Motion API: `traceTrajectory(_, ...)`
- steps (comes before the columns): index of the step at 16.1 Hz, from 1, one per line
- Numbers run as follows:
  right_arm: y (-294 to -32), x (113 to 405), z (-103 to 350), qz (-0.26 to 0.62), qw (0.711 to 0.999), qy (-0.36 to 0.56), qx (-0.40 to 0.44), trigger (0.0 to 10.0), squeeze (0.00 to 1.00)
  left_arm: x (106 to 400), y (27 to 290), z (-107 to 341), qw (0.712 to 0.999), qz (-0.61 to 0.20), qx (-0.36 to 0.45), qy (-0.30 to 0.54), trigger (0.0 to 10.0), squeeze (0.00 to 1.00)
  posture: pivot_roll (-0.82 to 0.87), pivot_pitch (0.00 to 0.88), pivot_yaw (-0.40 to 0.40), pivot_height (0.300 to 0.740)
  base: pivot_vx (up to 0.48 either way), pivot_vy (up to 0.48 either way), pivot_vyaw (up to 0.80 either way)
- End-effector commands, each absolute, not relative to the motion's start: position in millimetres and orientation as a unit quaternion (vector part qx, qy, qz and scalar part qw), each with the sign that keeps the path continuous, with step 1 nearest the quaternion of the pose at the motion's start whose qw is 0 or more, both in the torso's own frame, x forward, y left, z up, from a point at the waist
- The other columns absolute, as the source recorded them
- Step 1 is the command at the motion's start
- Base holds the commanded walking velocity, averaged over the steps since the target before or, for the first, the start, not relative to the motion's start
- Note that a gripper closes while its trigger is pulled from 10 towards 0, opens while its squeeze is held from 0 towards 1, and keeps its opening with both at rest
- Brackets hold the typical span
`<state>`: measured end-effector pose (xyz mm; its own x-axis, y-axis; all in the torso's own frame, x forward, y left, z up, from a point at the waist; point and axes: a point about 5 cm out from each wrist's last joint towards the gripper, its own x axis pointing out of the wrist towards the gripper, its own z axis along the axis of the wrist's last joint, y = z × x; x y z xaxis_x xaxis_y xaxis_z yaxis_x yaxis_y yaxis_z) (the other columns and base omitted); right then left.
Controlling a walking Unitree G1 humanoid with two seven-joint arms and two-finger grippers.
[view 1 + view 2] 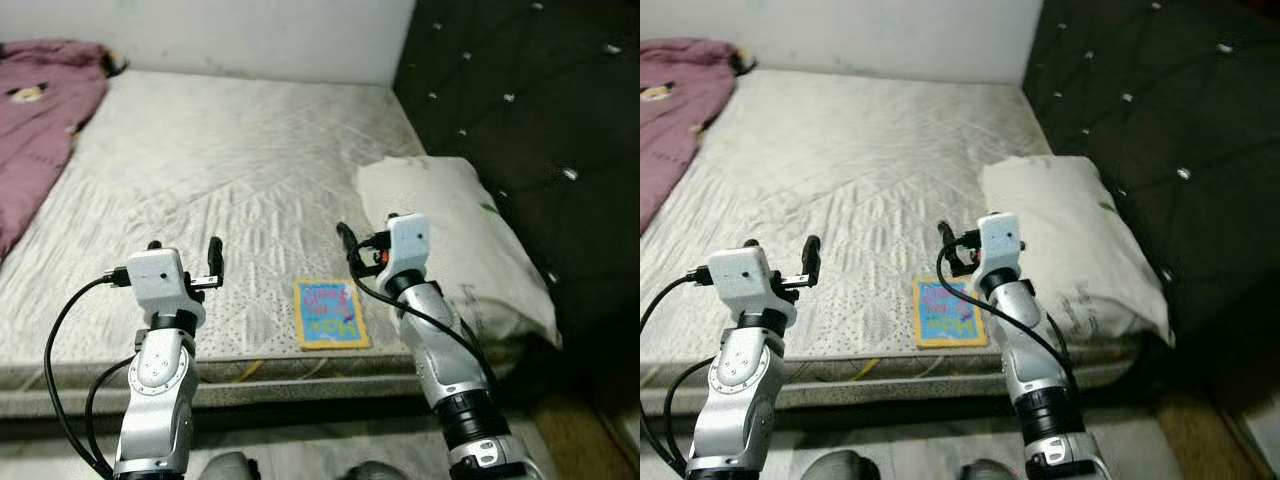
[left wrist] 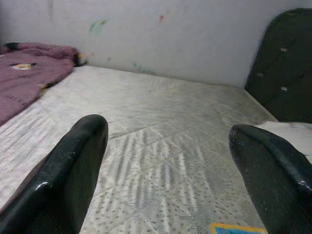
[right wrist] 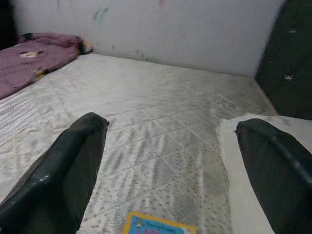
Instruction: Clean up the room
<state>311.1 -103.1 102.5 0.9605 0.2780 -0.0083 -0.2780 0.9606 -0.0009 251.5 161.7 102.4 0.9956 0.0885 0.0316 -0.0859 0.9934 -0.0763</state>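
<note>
A small book (image 1: 330,314) with a blue cover and yellow border lies flat near the front edge of the mattress (image 1: 240,160). Both arms are raised over that front edge. My left gripper (image 1: 185,250) stands open to the left of the book, nothing between its fingers (image 2: 83,146). My right gripper (image 1: 362,248) is open too, just above and right of the book, close to the white pillow (image 1: 460,240). The book's top edge peeks in at the right wrist view (image 3: 158,226) and the left wrist view (image 2: 236,228).
A purple blanket (image 1: 40,120) is bunched at the bed's far left. A black tufted headboard (image 1: 520,100) runs along the right side, behind the pillow. A white wall (image 1: 250,35) bounds the far side. The floor (image 1: 300,450) shows below the bed edge.
</note>
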Motion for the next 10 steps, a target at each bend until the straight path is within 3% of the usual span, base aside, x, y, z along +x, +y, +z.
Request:
traceTrajectory(1, -112.1, 311.5, 99.9, 0.129, 0.992, 0.014, -0.004, 10.0, 0.0, 252.4, 155.2, 103.6, 0.998, 0.032, -0.042, -0.018, 10.0, 0.0, 0.03, 0.0, -0.068, 0.74, 0.0, 0.48, -0.8)
traceTrajectory(2, -112.2, 311.5, 100.1, 0.129, 0.992, 0.013, -0.004, 10.0, 0.0, 252.5, 155.1, 103.6, 0.998, 0.033, -0.043, -0.018, 10.0, 0.0, 0.03, 0.0, -0.068, 0.74, 0.0, 0.48, -0.69)
traceTrajectory(10, -111.9, 312.4, 100.5, 0.132, 0.991, 0.013, -0.011, 10.0, 0.0, 253.7, 154.9, 103.9, 0.998, 0.036, -0.048, -0.018, 10.0, 0.0, 0.03, 0.0, -0.071, 0.74, 0.0, 0.48, 0.0)
